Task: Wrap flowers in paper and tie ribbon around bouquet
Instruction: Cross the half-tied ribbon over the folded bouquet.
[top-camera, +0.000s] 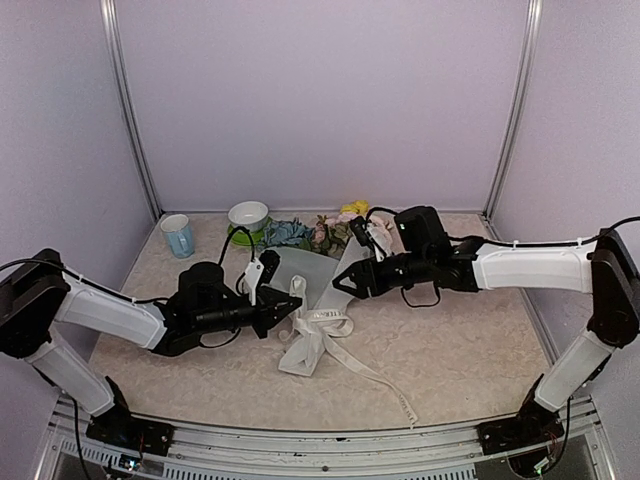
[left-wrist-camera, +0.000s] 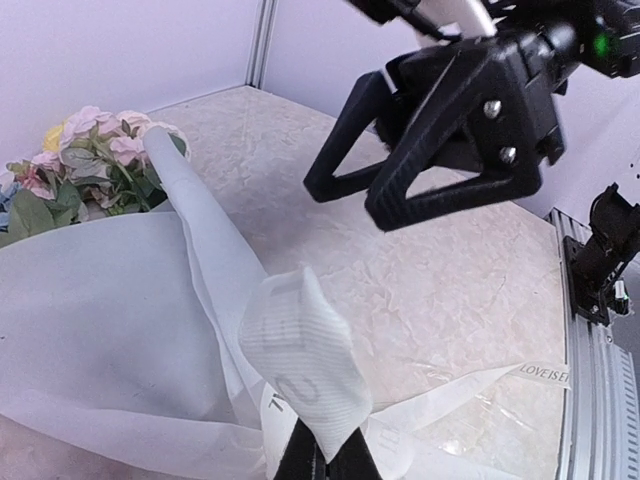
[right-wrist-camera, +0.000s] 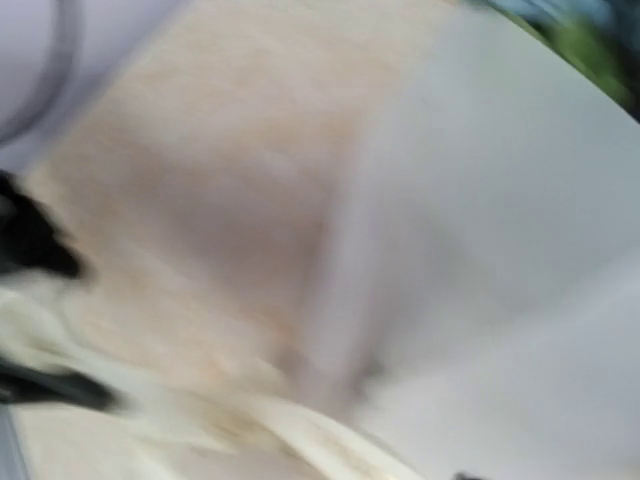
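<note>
The left gripper (left-wrist-camera: 325, 455) pinches a loop of the ribbon (left-wrist-camera: 305, 370) tight, right by the thin end of the bouquet (top-camera: 305, 262). The right gripper (left-wrist-camera: 350, 200) hangs just beside the bouquet, fingers apart, holding nothing.

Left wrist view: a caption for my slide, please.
Left gripper pinches the ribbon beside the bouquet; right gripper hangs open nearby.

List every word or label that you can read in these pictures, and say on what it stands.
"LOVE IS E": on the ribbon, at its flat end; the rest cannot be made out.
Other print on the ribbon's raised loop: too faint to read.
Right wrist view: blurred, nothing readable.
</note>
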